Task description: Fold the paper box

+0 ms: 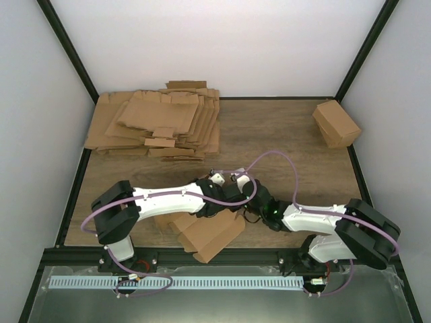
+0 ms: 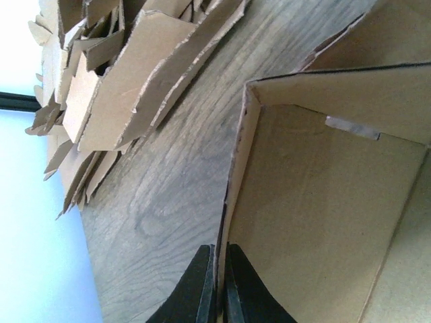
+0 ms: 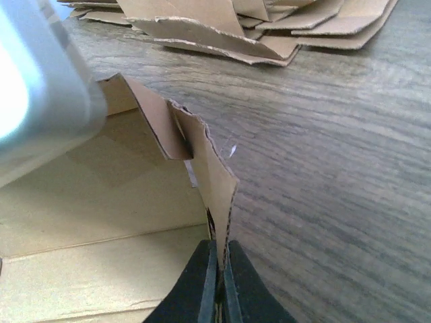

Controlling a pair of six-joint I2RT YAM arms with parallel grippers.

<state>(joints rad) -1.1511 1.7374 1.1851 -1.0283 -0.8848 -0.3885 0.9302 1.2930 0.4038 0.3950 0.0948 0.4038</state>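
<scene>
Paper box: wall edges pinched inside left gripper and right gripper, apparently firmly.

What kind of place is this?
Probably an enclosed robot test cell: white walls in a black frame around a wooden table, a pile of flat cardboard sheets, a partly folded paper box.

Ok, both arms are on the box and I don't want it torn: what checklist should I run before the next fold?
1. Left pincer shut on a wall edge of the paper box: ok.
2. Right pincer shut on another box edge: ok.
3. Box fully closed: not ok, its inside shows.
4. Pile of flat sheets apart from the box: ok.
5. Other carton far off at the right corner: ok.
6. Cardboard tearing at either grip: cannot tell.
</scene>
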